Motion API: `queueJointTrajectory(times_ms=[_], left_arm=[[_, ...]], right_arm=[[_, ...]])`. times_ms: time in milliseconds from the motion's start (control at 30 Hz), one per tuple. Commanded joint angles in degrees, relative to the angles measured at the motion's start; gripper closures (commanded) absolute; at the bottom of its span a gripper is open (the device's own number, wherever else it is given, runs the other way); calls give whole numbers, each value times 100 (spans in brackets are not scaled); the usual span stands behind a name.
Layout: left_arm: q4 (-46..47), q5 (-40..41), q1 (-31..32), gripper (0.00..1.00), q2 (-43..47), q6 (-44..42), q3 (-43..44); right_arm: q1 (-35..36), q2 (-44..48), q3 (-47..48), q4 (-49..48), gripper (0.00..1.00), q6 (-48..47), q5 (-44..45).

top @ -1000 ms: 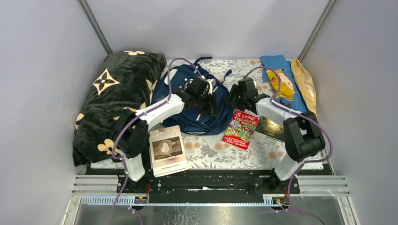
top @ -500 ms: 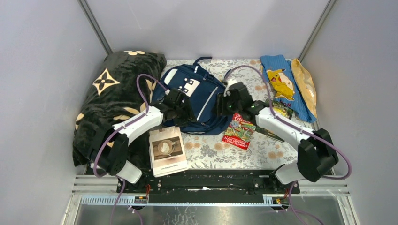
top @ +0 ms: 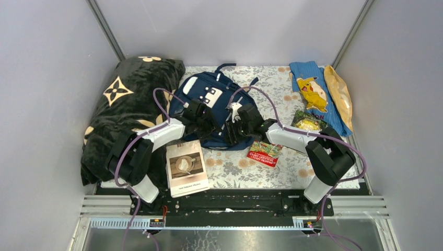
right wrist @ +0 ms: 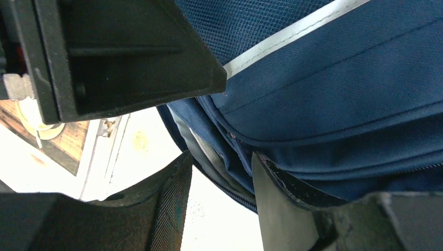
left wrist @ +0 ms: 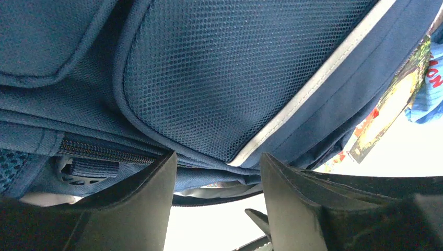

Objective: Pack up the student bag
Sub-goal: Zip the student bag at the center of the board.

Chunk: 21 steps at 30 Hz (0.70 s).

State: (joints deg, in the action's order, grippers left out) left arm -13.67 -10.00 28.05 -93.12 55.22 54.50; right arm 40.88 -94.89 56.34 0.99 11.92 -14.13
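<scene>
Clearly the left gripper [left wrist: 218, 157] stands open at 6 o'clock of the student bag [top: 222, 86]. Whether the right gripper [right wrist: 222, 158] grips it cannot be told.

Left arm [top: 163, 132]: white shell links, black joint housings | right arm [top: 290, 139]: same white-and-black build | purple cables [top: 123, 157] run base to wrist on both arms | black base rail [top: 230, 201] under both | left gripper [left wrist: 218, 157] fingers [left wrist: 141, 209]: dark, wedge-shaped, matt | right gripper [right wrist: 222, 154] fingers [right wrist: 167, 209]: dark, fine woven texture on one.
</scene>
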Motion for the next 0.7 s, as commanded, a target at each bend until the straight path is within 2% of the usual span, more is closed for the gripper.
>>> queueJointTrajectory(times_ms=[0,167,333,400,567,633,667], left_arm=[[509,-150,-45,34,-205,150,82],[481,-174,-76,40,-339,66,214],[400,-75,-97,58,-396,15,289],[381,-69,-115,67,-425,13,310],[355,-107,-138,90,-471,-36,398],[344,-107,-149,100,-455,-74,418],[309,-93,-163,100,-446,-99,438]], right_arm=[[-4,-173,-54,-541,46,-90,-55],[-2,-426,-13,-484,44,-199,203],[-3,-285,-85,-495,46,-291,555],[-1,-320,-23,-433,55,-268,508],[-1,-499,45,-379,85,-96,453],[-1,-565,114,-257,92,-86,503],[6,-573,148,-186,96,-99,544]])
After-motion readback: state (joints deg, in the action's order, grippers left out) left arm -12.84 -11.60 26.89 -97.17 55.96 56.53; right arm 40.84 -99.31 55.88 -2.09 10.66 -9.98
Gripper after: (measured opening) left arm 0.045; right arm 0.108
